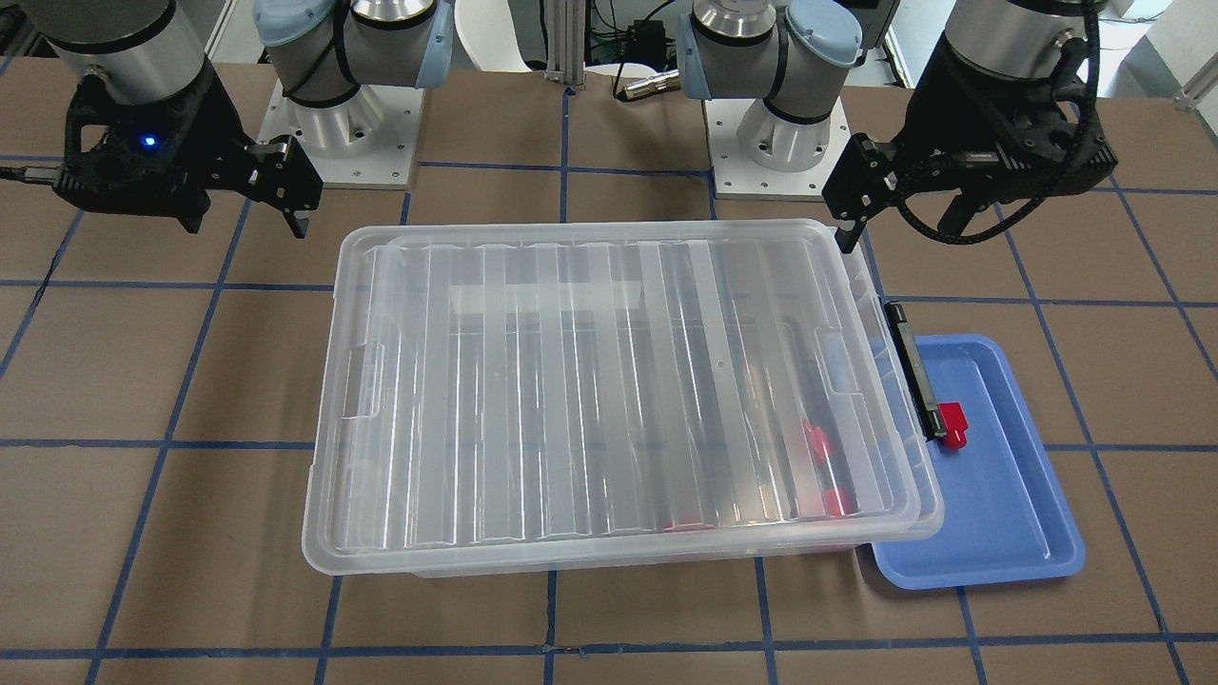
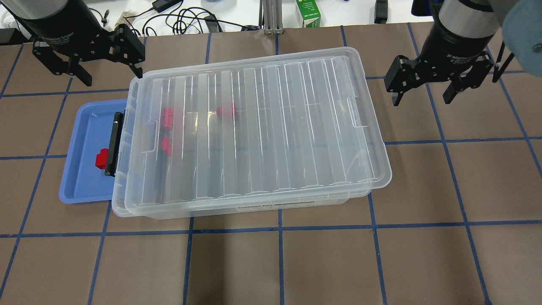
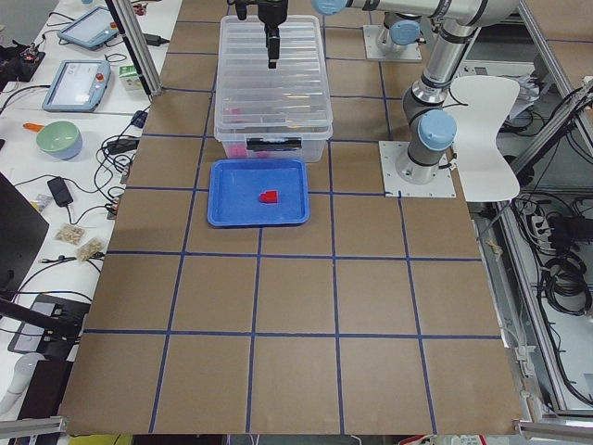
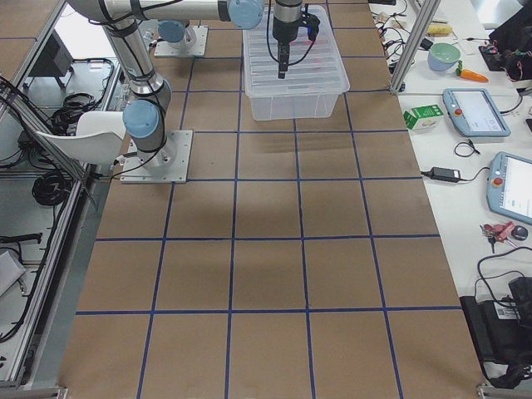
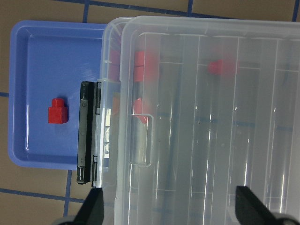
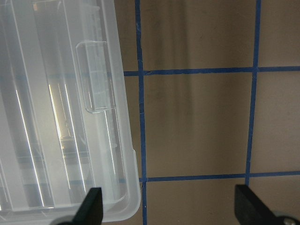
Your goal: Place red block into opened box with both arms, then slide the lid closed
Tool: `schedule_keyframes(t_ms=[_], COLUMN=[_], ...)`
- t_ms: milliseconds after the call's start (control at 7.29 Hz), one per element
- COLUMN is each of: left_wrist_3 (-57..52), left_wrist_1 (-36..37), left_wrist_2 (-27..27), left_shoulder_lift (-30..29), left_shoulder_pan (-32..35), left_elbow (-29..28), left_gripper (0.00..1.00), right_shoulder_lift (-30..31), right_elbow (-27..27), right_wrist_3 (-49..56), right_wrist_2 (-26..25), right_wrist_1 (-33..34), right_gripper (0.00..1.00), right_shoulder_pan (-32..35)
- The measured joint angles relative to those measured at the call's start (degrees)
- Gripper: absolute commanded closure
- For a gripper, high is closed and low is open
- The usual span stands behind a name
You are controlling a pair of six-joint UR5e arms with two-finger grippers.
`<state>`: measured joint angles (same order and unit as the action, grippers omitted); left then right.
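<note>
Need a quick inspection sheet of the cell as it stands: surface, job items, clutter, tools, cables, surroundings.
Surface: brown table with a blue tape grid; nothing spilled seen.
Job's things: clear box with the lid lying on top, slightly skewed, box rim showing at the black latch end. Three red blocks inside; one red block on the blue tray.
Clutter: nothing seen.
Tools: left tool open, empty, above the box's latch end; right tool open, empty, over bare table beside the box.
Cables: black leads on the bench beyond the table.
Surroundings: green carton, tablets, white chair.
</note>
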<state>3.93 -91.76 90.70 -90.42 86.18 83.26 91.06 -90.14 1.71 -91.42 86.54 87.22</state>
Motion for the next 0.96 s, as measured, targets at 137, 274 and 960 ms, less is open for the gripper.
schedule_keyframes(t_ms=[137,274,960], left_wrist_3=[0.00,-0.02,-0.06], left_wrist_1=[0.00,0.00,-0.01], left_wrist_2=[0.00,0.02,0.08], left_shoulder_lift=[0.08,0.10,0.19], left_shoulder_pan=[-0.03,-0.04,0.03], left_elbow=[0.03,0.07,0.18], left_gripper=[0.00,0.00,0.00], right_shoulder_lift=[-0.26,-0.62,-4.95], right_elbow=[-0.15,-0.24,-0.25], right_wrist_3=[0.28,0.23,0.26], right_wrist_2=[-0.02,0.01,0.65], right_wrist_1=[-0.11,-0.18,1.95], right_gripper=[0.00,0.00,0.00], right_shoulder_pan=[0.03,0.07,0.55])
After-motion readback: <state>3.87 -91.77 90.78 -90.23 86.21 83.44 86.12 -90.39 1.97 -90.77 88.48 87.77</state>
